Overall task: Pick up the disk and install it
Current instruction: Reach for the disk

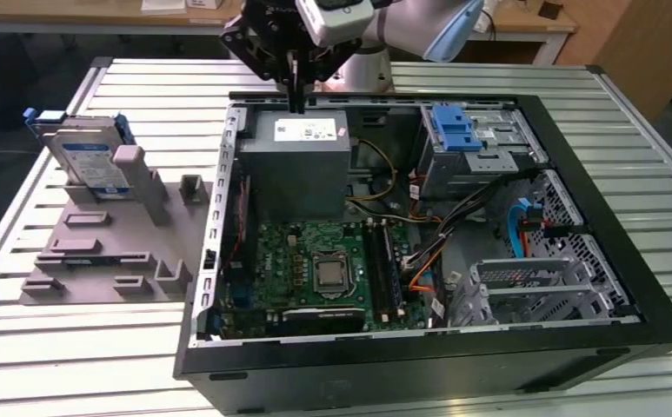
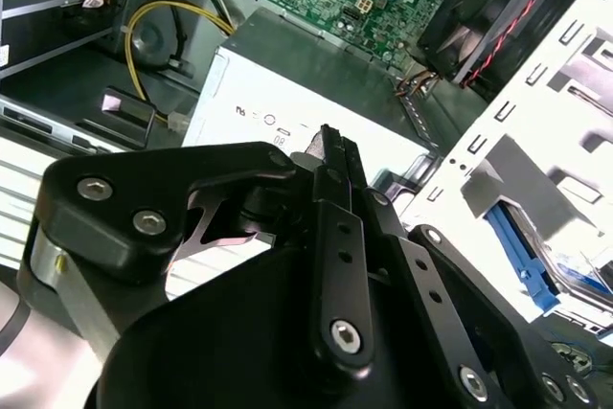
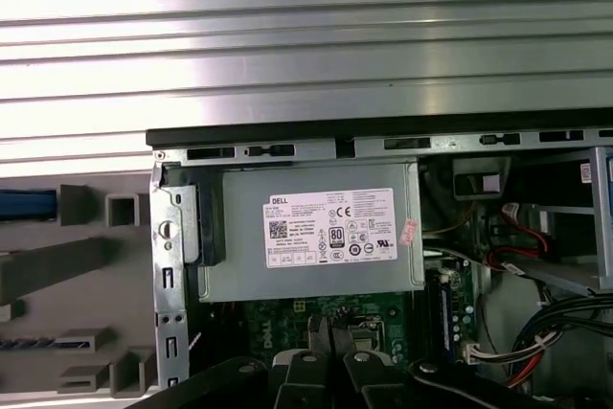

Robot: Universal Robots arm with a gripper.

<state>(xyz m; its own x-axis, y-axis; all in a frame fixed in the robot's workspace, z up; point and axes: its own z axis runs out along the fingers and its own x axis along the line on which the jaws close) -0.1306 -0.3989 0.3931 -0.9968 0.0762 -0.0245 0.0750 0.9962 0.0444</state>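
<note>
The disk (image 1: 86, 156) stands on edge in a grey holder (image 1: 116, 252) on the exterior view's left, silver with a white-and-blue label and blue rails. It is outside the open computer case (image 1: 429, 365). My gripper (image 1: 298, 102) hangs well to the right of the disk, over the case's back edge, just above the grey power-supply box (image 1: 301, 161). Its fingers are shut with nothing between them. In both wrist views the closed fingertips (image 2: 330, 141) (image 3: 330, 330) point at the power-supply box (image 3: 316, 232). A blue edge of the disk (image 3: 24, 203) shows in the first wrist view.
Inside the case are a green motherboard (image 1: 312, 269), loose cables (image 1: 452, 217) and a metal drive cage with a blue latch (image 1: 463, 130) at the back right. The case and holder rest on a slatted metal table (image 1: 81, 365). A wooden desk (image 1: 173, 10) stands behind.
</note>
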